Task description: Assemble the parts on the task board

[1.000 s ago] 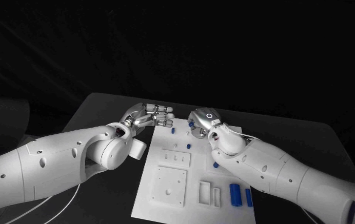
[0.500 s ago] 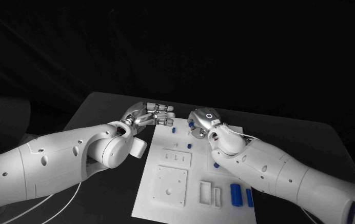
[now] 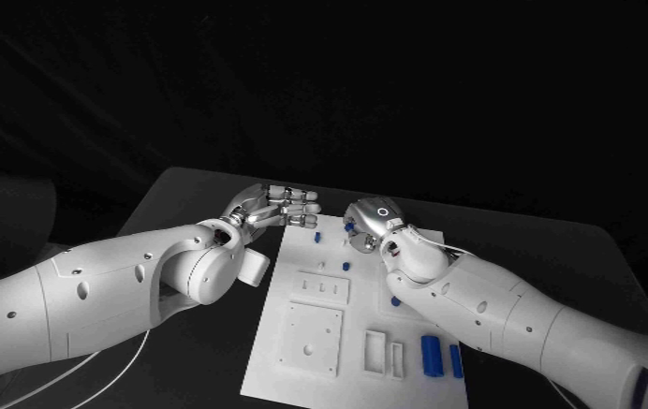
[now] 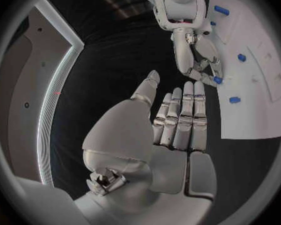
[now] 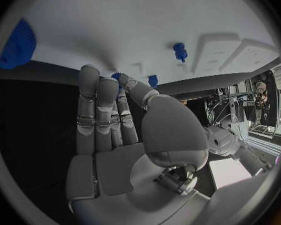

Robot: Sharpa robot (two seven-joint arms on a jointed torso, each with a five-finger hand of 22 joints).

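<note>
No writing can be read on anything. The board (image 3: pixel 354 334) lies on the black counter (image 3: pixel 189 194), its long axis running away from the robot. Two blue parts (image 3: pixel 430 355) lie side by side near its right edge, lengthwise along the board; smaller ones stand near its far end. The left hand (image 3: pixel 274 208) hovers beside the far left corner, fingers straight and together, holding nothing. The right hand (image 3: pixel 372 222) reaches down at the far end, fingertips touching a small blue part (image 4: pixel 218 79).
</note>
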